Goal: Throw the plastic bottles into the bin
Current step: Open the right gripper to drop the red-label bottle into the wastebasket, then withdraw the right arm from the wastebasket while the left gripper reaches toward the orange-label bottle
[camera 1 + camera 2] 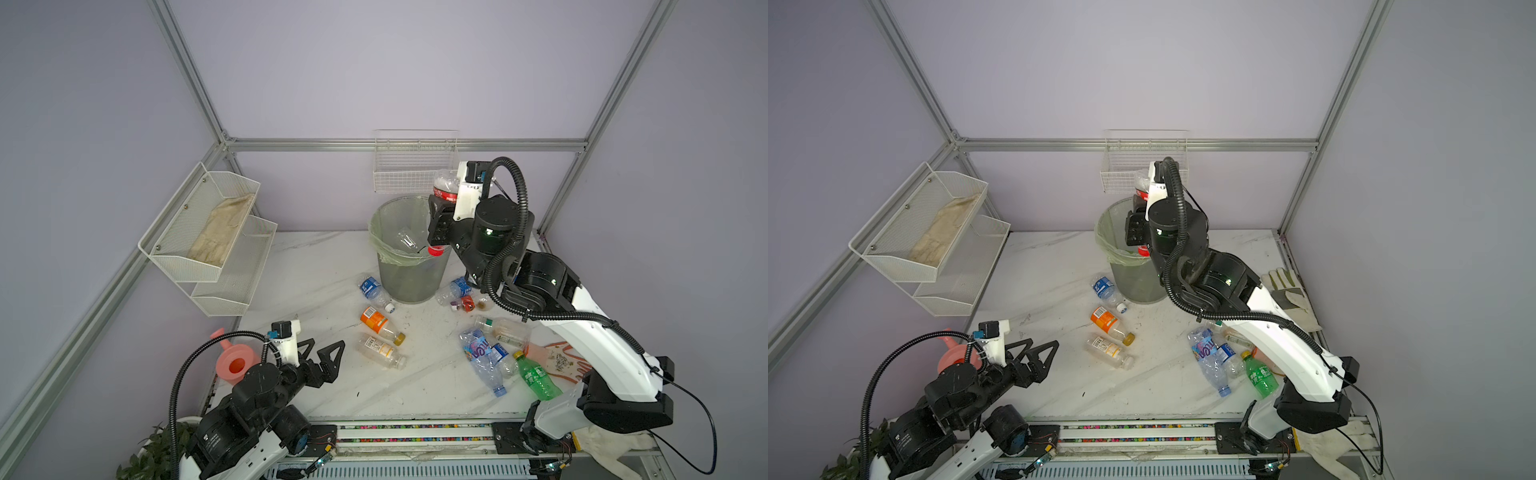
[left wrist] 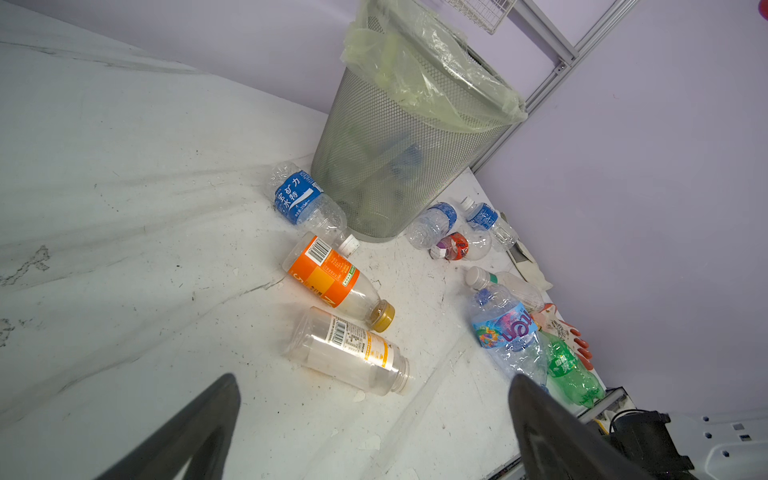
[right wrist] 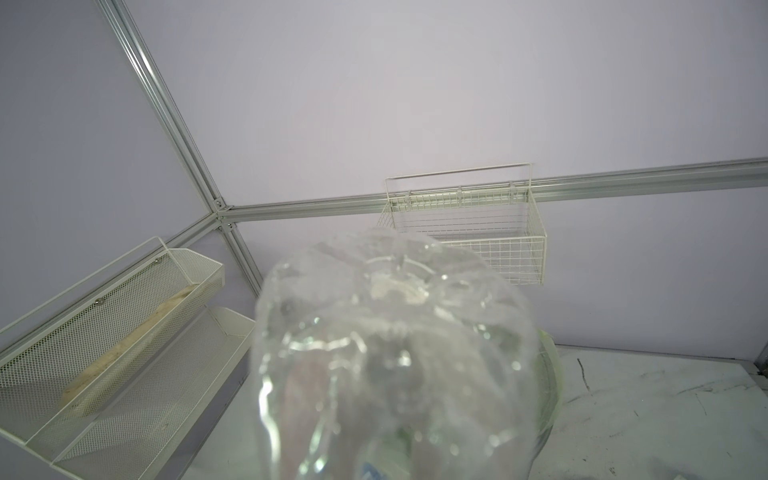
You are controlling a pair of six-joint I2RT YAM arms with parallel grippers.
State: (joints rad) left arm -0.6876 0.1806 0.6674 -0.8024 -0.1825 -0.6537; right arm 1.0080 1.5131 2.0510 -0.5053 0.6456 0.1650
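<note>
Presently the right gripper (image 1: 439,226) is clamped on a red-labelled bottle (image 1: 445,185), which it holds upside down above the far right side of the bin (image 1: 409,282), the red cap (image 1: 435,249) pointing down just at the rim. In the right wrist view the clear base of that bottle (image 3: 395,353) fills the lower middle of the picture, so the jaws themselves are hidden there. The bin stands at the back of the white marble table (image 1: 316,266), and a clear bottle (image 1: 405,241) lies inside its pale green liner. The left gripper (image 1: 328,344) hangs low over the near left part of the table with its jaws spread wide and nothing between them; its two dark fingers (image 2: 195,436) frame the left wrist view. On the table, a blue-labelled bottle (image 1: 372,289) lies against the foot of the bin, an orange-labelled bottle (image 1: 376,322) lies just in front of it, and a clear bottle with a pale label (image 1: 380,351) lies nearer the left gripper. To the right lie a crushed blue bottle (image 1: 480,357) and a green bottle (image 1: 538,378), close to the right arm. A pink watering can (image 1: 232,361) sits behind the left arm.
</note>
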